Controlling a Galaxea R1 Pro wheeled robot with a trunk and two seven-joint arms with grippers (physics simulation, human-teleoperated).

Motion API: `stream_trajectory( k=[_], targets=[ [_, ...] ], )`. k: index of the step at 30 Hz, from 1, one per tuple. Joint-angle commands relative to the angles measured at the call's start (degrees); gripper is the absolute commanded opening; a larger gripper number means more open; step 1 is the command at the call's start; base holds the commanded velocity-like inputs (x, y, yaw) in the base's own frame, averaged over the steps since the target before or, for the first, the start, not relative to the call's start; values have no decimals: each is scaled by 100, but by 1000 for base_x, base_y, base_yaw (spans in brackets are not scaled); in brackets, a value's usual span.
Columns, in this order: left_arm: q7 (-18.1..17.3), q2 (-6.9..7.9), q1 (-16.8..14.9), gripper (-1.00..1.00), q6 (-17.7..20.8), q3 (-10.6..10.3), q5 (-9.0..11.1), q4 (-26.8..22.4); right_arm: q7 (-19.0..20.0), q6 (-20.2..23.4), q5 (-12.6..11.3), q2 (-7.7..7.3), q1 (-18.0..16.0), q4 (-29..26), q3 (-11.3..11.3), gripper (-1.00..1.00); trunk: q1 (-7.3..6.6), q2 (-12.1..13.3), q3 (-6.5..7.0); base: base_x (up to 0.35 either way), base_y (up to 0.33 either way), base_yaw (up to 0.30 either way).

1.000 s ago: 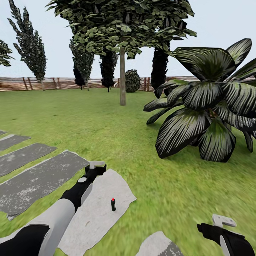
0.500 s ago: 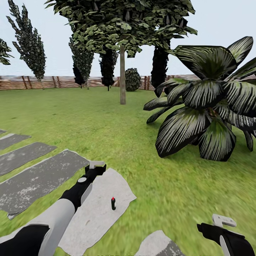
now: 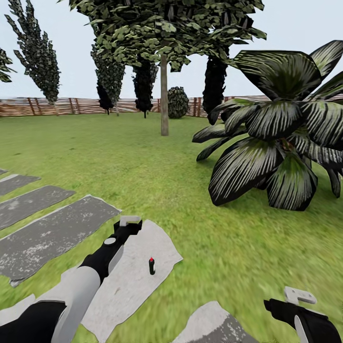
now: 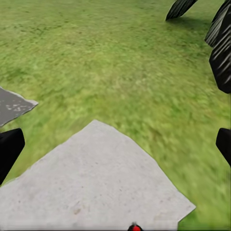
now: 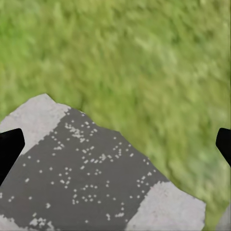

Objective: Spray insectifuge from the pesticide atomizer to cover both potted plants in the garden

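The pesticide atomizer, a slim dark bottle with a red tip, stands upright on a pale stepping stone in the lawn. My left gripper hangs open above the far end of that stone, a little beyond and left of the bottle. In the left wrist view its dark fingers stand wide apart, and the bottle's red tip peeks in at the frame's edge. My right gripper is open over the grass at the lower right, empty. The potted plants are out of view.
A big striped-leaf agave fills the right side. Dark grey stepping stones run off to the left, and another stone lies near my base. A tree trunk and a wooden fence stand far back across the lawn.
The whole picture has slid upward a little, so the camera has moved. Both arms hold the same pose and the bottle still stands on its stone.
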Motion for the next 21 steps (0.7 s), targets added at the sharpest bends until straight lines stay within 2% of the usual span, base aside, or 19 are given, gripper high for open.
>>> stream_trajectory(
  k=[1,11,21],
  targets=[
    [-3,1,-3,100,-20,-10,1,5,11,28,8,0,-3,-6,-3,100,21,-44,-33,0,0,0],
    [-3,-6,-2,100,-39,-11,-10,-3,18,28,0,-17,-3,-25,-32,100,241,-445,-304,0,0,0],
    [-3,-8,-2,100,-227,-10,-2,3,11,22,7,-1,-3,-30,1,100,461,-846,-534,0,0,0]
  ],
)
